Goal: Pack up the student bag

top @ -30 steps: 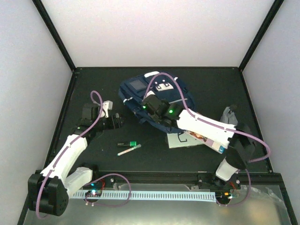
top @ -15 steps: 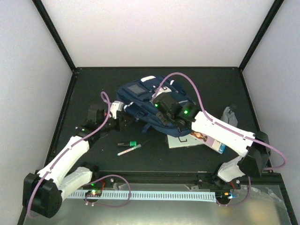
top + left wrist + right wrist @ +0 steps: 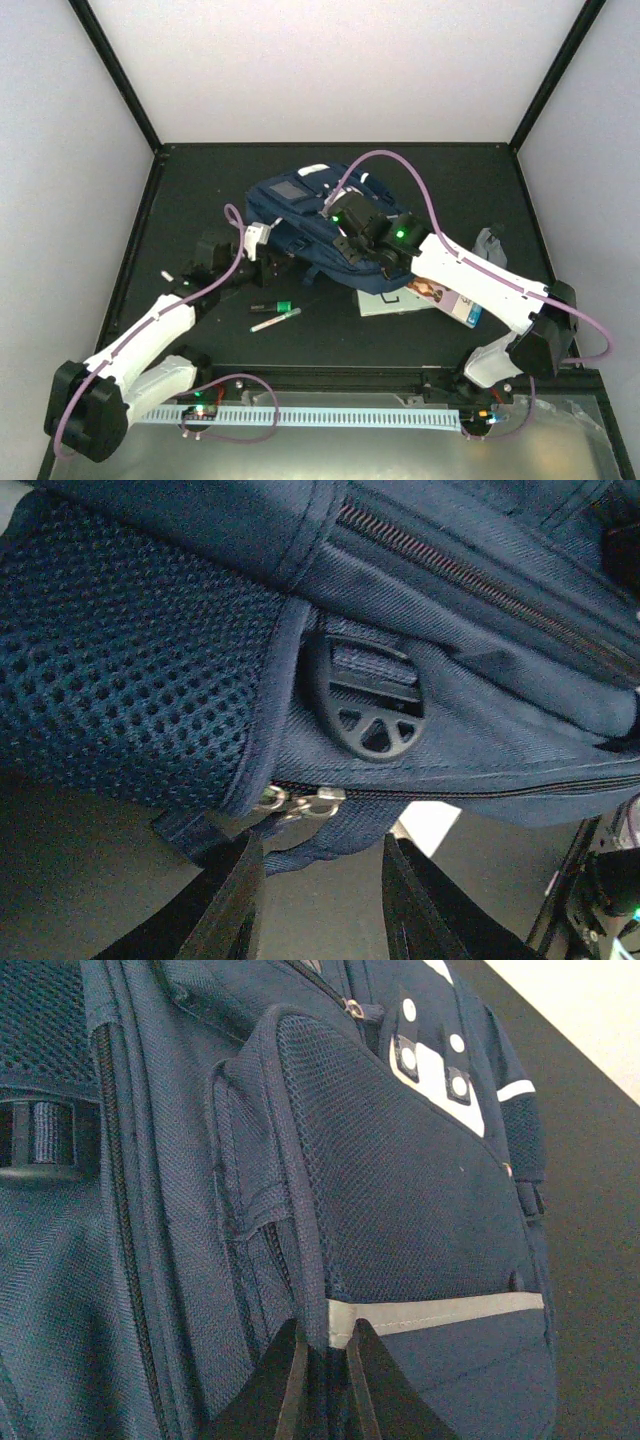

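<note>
1. The black table (image 3: 450,180) filled the floor of the booth.
2. The student bag (image 3: 300,215) lay on its far middle part, white patch toward the back wall, with an arm at each end.
3. The right gripper (image 3: 322,1338) was almost closed, its fingers pinching the seam of the bag's mesh pocket just above a reflective strip.
4. The left gripper (image 3: 320,855) sat at the bag's left end. Its fingers had narrowed to a partial gap, with a fold of the bag's strap lying just beyond their tips, just under the zip pulls.
5. A booklet (image 3: 395,298) lay just beside the bag's near edge, under the right arm.
6. A small grey pouch (image 3: 490,243) sat well apart, to the right.
7. A green-capped marker (image 3: 272,307) and a white pen (image 3: 275,320) lay side by side on the near side of the bag.
</note>
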Robot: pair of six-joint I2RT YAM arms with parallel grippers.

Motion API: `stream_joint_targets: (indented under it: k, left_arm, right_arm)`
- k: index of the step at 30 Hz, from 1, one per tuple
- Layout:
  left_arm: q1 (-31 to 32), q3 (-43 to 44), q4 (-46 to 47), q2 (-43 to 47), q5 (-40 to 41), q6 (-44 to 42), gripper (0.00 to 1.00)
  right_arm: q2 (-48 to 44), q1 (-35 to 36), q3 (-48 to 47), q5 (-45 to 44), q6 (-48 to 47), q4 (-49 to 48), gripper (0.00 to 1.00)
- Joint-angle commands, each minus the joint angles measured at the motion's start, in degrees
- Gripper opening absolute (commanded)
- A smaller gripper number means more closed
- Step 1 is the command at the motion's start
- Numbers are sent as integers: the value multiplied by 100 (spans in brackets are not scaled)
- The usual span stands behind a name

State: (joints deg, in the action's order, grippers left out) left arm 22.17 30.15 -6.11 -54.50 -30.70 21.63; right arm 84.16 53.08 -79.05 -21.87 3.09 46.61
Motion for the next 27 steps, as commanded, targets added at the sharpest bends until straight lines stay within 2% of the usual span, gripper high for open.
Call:
stream_joint_targets:
  k: [1,7,14,18,27]
  left_arm:
    - [30,-218,490,-4,178,-117,34]
    - [50,-771,1337,359,128,-432,45]
    - [81,-1751,3021,948,10,-710,41]
    - [85,-1814,3112,1041,130,-891,41]
    - [111,-1775,3529,520,178,-1057,42]
  right_arm:
    - [-204,-97,-392,147,68,-236,2]
    - [-277,-241,-508,390,56,-151,2]
    - [-312,-351,-643,648,21,-69,2]
    - [-300,-373,-691,768,-1,-56,2]
    - [-295,-389,-778,915,-26,-29,2]
